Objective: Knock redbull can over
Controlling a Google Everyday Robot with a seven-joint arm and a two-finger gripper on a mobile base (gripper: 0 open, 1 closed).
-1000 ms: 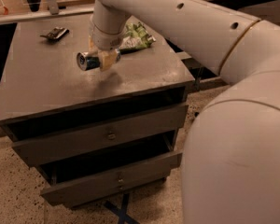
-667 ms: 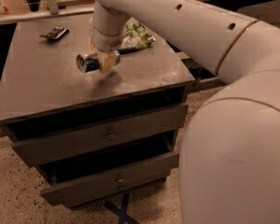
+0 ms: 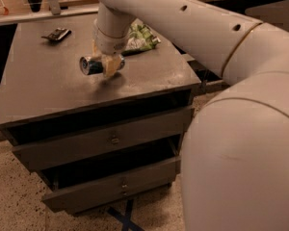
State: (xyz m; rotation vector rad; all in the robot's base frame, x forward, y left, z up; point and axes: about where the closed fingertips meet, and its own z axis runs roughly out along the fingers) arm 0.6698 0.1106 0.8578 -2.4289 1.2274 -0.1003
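"moved since a second ago?"
"only the hand: redbull can [image 3: 90, 65] on its side at the counter's [image 3: 48, 93] middle, silver end facing left, against the hand [image 3: 111, 65]"
"gripping it?"
"cannot tell"

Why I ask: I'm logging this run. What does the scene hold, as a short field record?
can: slim blue and silver metal redbull can, horizontal, not upright, end facing left
gripper: gripper at the can's right end, low over the tabletop; contact cannot be told
bag: crumpled green-and-white snack bag, behind the arm
small item: flat dark object, far left of the top
surface: dark grey drawer cabinet, two drawers in front
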